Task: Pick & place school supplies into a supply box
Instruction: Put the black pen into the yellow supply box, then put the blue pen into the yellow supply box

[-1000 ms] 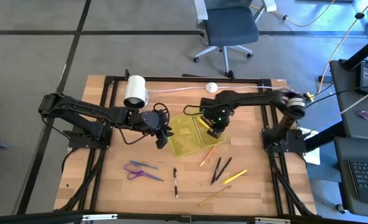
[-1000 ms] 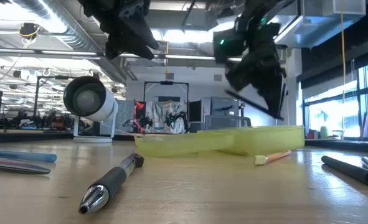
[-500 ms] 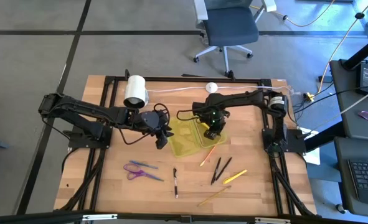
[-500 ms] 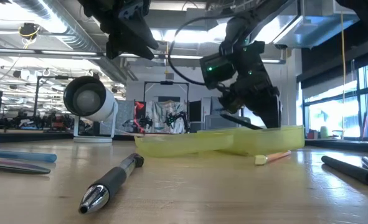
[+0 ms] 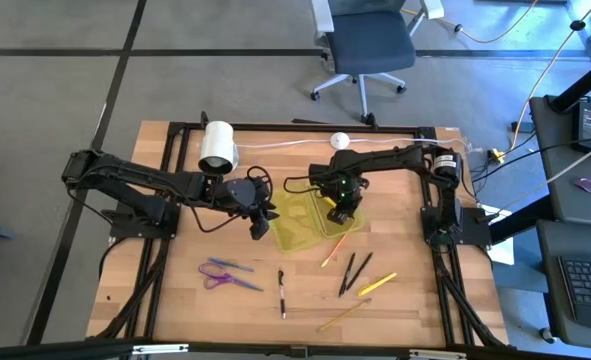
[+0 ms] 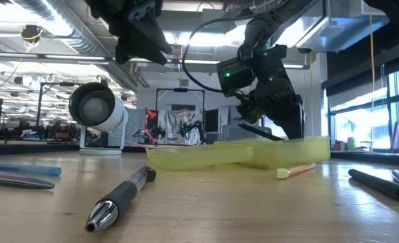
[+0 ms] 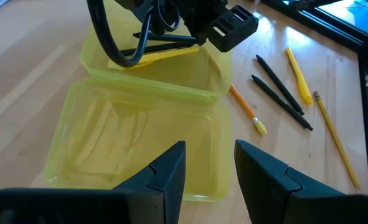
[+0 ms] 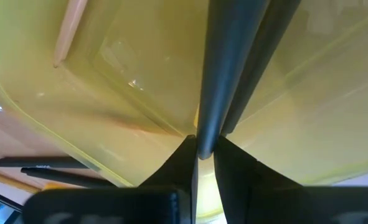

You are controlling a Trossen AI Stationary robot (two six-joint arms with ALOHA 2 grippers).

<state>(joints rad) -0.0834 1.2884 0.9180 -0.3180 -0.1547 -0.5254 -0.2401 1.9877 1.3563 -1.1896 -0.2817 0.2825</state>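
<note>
Yellow-green plastic marks the supply box [image 5: 305, 222] in the high view, lying mid-table between the two arms. The right gripper [image 5: 343, 208] hangs over the box's right half, while the left gripper [image 5: 260, 224] waits just beside its left edge. Scissors [image 5: 225, 273], a black pen [image 5: 281, 291] and several pens and pencils lie on the wood, well apart from the box.

Seen from the low view, the right gripper [image 6: 280, 125] sits just above the box's rim [image 6: 240, 152] with a dark pen [image 6: 256, 131] slanting from its fingertips up to the left. The risk, I judge, is the slant: let go at an angle, the pen could catch the rim and roll out beside the orange pencil [image 6: 294, 171] that lies against the box.

From the left wrist view, the left arm's fingers [image 7: 165, 174] stand apart and hold nothing, hovering over the near half of the box [image 7: 140, 149]. The right arm is across the far half, where a yellow pencil [image 7: 152, 57] already lies.

Close up in the right wrist view, the right arm's fingers [image 8: 184, 162] are pinched together on the dark pen [image 8: 224, 68], which slants up over the box [image 8: 109, 93]. The grip is near the pen's end, so it could pivot or slip on release.
</note>
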